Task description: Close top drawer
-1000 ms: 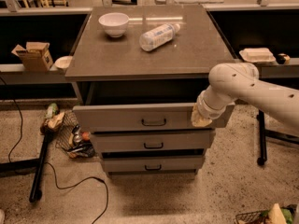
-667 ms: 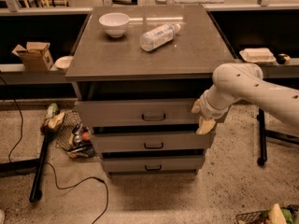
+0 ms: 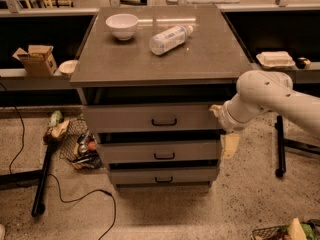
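The top drawer point(image 3: 130, 118) is the wide grey front just under the cabinet's top, with a small dark loop handle point(image 3: 164, 121). It sits still part-way open, its front a little proud of the two smaller drawers below. My gripper point(image 3: 223, 127) is at the right end of this drawer front, on the white arm point(image 3: 272, 96) that reaches in from the right. Its cream fingers stand apart and hold nothing. The upper fingertip point(image 3: 216, 108) touches the drawer's right edge; the lower one point(image 3: 229, 145) hangs beside the middle drawer point(image 3: 158, 152).
A white bowl point(image 3: 122, 25) and a lying plastic bottle point(image 3: 169, 38) rest on the cabinet top point(image 3: 210, 59). The bottom drawer point(image 3: 162, 176) is lowest. A wire basket of clutter point(image 3: 79, 144), a black bar and a cable lie left on the floor; a black stand leg point(image 3: 280, 146) stands right.
The top drawer has slid part-way back into the cabinet from being pulled out. My gripper has moved back with its right end, and its lower finger has dropped down.
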`<move>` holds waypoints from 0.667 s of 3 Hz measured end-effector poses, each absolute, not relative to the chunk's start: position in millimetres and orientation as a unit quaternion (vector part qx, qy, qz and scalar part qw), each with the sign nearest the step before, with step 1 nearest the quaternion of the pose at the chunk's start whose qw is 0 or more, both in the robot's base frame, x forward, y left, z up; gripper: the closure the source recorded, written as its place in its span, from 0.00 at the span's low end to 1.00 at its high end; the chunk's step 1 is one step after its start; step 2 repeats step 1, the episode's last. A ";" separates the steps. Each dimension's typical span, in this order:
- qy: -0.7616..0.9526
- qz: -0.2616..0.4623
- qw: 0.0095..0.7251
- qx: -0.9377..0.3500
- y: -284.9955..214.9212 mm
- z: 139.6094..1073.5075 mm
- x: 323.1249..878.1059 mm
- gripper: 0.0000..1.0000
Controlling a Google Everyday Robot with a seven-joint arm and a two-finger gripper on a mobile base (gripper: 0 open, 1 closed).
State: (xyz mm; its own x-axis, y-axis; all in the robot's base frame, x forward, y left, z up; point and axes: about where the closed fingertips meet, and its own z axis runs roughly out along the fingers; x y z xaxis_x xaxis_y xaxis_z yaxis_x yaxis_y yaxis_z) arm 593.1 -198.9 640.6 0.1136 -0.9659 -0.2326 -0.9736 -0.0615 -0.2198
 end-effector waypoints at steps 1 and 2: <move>0.654 0.026 0.155 -0.740 -201.6 658.5 567.0 0.00; 0.654 0.026 0.155 -0.740 -201.6 658.5 567.0 0.00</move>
